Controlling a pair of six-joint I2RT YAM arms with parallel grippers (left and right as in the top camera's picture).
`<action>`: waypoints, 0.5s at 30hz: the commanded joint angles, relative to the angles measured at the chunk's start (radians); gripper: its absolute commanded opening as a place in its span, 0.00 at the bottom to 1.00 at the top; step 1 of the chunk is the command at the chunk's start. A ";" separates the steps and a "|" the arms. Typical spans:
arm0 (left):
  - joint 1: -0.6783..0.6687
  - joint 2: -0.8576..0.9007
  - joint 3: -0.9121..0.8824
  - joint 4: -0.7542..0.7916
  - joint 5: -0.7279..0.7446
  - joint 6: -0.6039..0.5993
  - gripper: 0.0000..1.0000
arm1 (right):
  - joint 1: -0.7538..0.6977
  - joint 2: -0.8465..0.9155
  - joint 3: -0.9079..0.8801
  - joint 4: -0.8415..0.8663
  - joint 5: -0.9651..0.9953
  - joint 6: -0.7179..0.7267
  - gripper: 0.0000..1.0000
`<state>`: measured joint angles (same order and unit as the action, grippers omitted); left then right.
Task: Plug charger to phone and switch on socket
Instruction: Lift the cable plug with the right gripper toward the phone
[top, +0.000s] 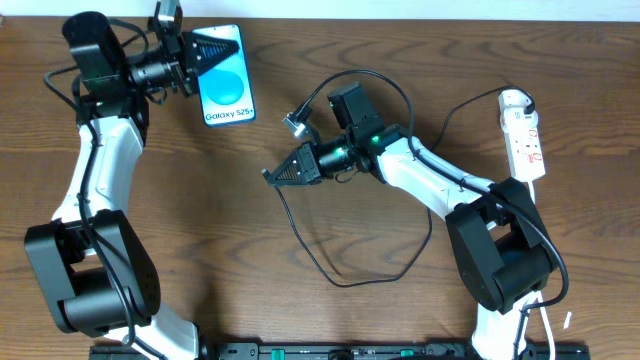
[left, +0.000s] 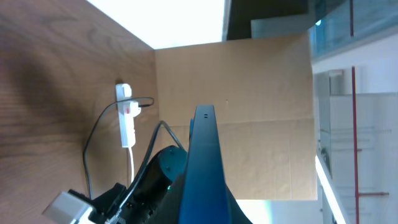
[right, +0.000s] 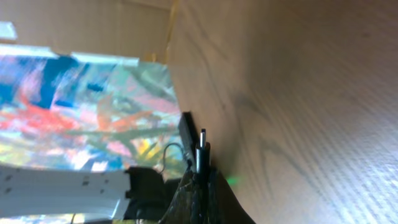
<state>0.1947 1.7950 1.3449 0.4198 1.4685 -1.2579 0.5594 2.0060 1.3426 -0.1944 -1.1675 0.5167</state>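
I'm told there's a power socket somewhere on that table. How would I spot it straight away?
Look at the brown wooden table and go to its right side, just beyond the right arm's black base. There lies the narrow white oblong power strip, flat on the wood. Its small red marks set it apart from the white arm links nearby.

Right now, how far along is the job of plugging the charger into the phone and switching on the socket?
Done: both grasps. The left pincer is shut on the black-framed, blue-screened phone. The right pincer is shut on the thin black charger cable, with its plug tip poking out. In hand: bringing plug and phone together; they are apart. Left: inserting the plug, then switching on the narrow white power strip.
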 joint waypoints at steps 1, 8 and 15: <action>0.005 -0.023 0.024 0.086 0.039 -0.137 0.07 | -0.005 0.008 0.012 0.031 -0.105 -0.012 0.01; 0.005 -0.023 0.024 0.343 0.030 -0.340 0.07 | -0.021 0.008 0.012 0.190 -0.164 0.097 0.01; 0.005 -0.023 0.024 0.421 -0.047 -0.375 0.07 | -0.058 0.008 0.012 0.319 -0.182 0.211 0.01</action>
<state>0.1947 1.7950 1.3449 0.8230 1.4780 -1.5864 0.5224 2.0060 1.3426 0.0853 -1.3102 0.6476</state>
